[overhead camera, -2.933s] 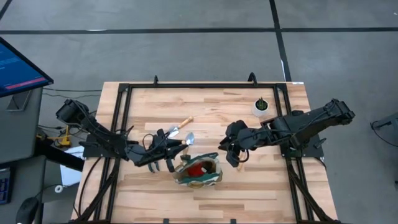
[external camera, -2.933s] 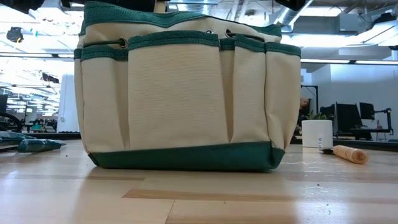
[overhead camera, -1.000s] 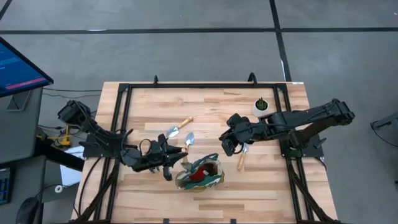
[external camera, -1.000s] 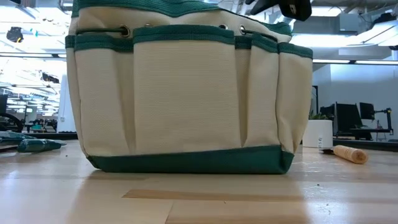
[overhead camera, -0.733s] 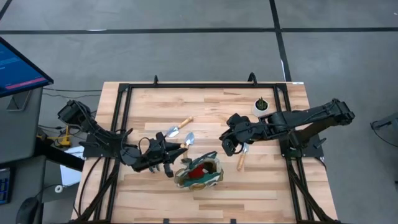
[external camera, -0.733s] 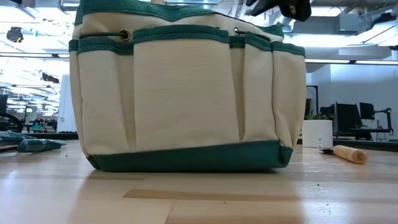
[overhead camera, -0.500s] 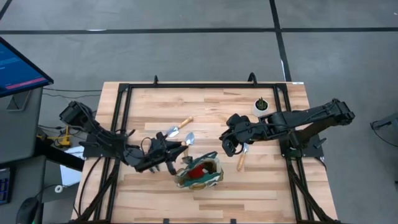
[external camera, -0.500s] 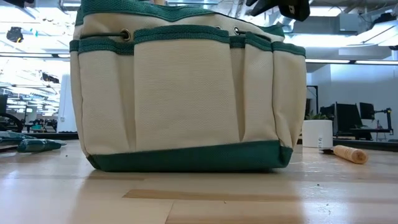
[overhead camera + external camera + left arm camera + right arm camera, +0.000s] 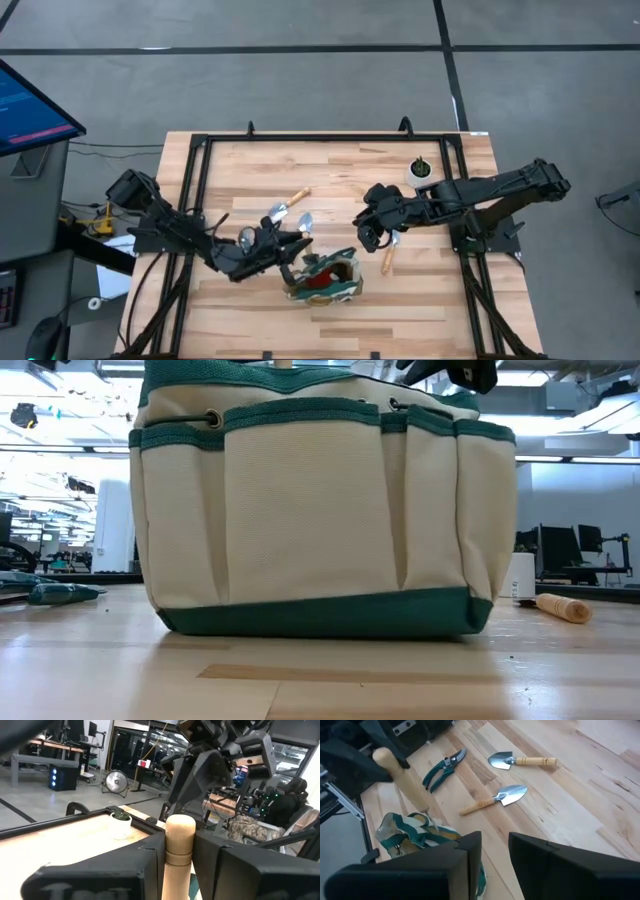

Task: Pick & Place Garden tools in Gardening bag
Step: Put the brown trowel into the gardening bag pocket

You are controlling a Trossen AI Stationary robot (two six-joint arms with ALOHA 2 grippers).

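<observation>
- A pale wooden surface with a black frame stands on a grey floor; beyond it lies an open workshop with desks and screens.
- One green-and-cream bag stands near the front edge of the surface, its red inside showing from above.
- Five garden tools can be counted.
- Two trowels, the far trowel and the near trowel, lie side by side behind the bag.
- One pair of green shears lies beside them.
- One loose handle tool lies just right of the bag.
- One held tool is upright, its round wooden handle end upward.
- One white pot with a plant stands at the far right.
- The left arm stretches low across the surface. Its left pincer is clenched on the held tool at the bag's left rim.
- The right arm reaches inward from the right. Its right pincer hangs above the surface near the bag's far right corner, fingers apart and empty.
</observation>
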